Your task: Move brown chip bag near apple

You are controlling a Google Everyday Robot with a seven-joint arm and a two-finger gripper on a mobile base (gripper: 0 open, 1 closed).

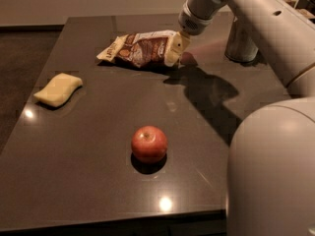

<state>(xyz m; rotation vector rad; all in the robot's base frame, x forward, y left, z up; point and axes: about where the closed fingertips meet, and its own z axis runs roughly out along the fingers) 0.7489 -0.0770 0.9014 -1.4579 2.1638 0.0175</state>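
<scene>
Brown chip bag (140,49) w/ gripper (174,52) at its right end; grip unclear.

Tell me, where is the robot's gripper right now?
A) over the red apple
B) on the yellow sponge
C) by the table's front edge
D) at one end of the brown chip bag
D: the gripper is at the end of the brown chip bag, far from the apple and the sponge.

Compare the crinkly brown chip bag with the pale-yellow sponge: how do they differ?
The crinkly brown chip bag is printed and longer; the plain pale-yellow sponge is smaller. The claw is at the bag's right end, far from the sponge. Both lie flat on the dark table.
</scene>
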